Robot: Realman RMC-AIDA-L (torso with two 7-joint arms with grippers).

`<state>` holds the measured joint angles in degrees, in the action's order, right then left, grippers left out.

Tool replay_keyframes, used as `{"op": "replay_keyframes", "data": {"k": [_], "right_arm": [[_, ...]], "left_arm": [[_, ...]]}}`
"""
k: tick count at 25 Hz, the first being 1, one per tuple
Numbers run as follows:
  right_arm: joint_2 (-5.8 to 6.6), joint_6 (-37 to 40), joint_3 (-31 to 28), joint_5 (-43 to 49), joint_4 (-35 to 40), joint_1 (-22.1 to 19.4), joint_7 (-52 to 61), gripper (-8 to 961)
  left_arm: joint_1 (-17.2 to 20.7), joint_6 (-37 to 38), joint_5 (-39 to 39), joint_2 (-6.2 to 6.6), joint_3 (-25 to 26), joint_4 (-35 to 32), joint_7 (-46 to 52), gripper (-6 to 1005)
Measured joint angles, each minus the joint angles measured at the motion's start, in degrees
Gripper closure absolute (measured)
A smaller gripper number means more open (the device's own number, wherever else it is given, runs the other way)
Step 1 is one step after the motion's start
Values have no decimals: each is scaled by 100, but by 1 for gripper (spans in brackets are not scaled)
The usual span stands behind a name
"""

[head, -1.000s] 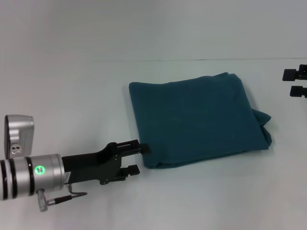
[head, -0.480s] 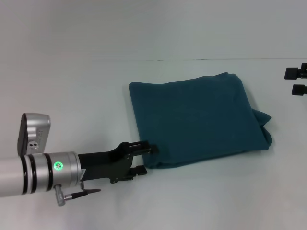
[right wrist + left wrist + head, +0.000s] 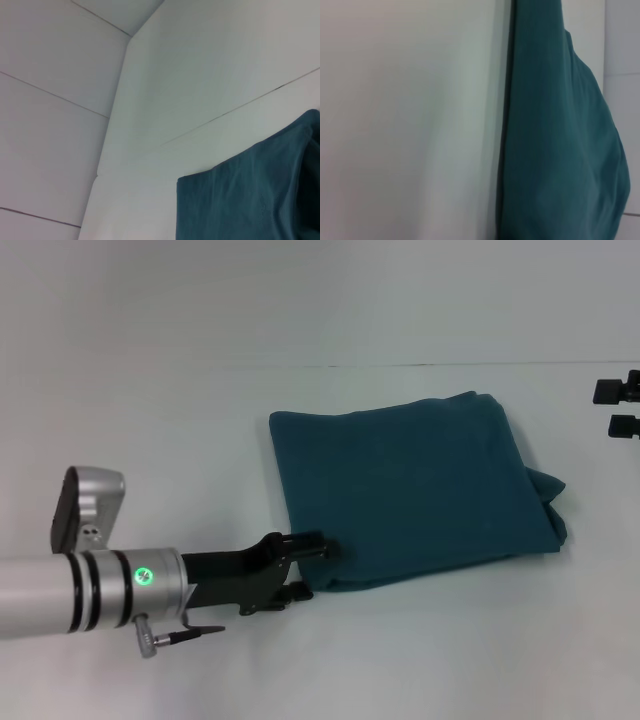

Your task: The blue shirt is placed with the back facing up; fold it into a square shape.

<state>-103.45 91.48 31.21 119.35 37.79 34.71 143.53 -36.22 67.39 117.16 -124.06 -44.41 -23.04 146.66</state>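
Blue shirt (image 3: pixel 410 490) lying folded into a rough rectangle, plain side up, centre-right on white worktop (image 3: pixel 150 420). Left end effector (image 3: pixel 310 568) sitting at the shirt's 7 o'clock corner, fingers apart, upper one touching the fold edge, lower one low beside it. Right end effector (image 3: pixel 620 408) parking at 3 o'clock edge, fingers apart, well clear of cloth

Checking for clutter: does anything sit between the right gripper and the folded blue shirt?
No. In the head view, only bare white table separates the right gripper, at the far right edge, from the blue shirt.
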Motion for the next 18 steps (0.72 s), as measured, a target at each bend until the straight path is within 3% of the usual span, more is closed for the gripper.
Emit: {"op": "replay_keyframes", "data": {"k": [10, 18], "right_arm": [[0, 2, -38, -14, 0, 3, -1, 187], [0, 9, -73, -17, 0, -4, 0, 188]], "left_arm": [[-208, -110, -38, -22, -55, 117, -100, 185], [-160, -108, -67, -8, -36, 102, -205, 382]]}}
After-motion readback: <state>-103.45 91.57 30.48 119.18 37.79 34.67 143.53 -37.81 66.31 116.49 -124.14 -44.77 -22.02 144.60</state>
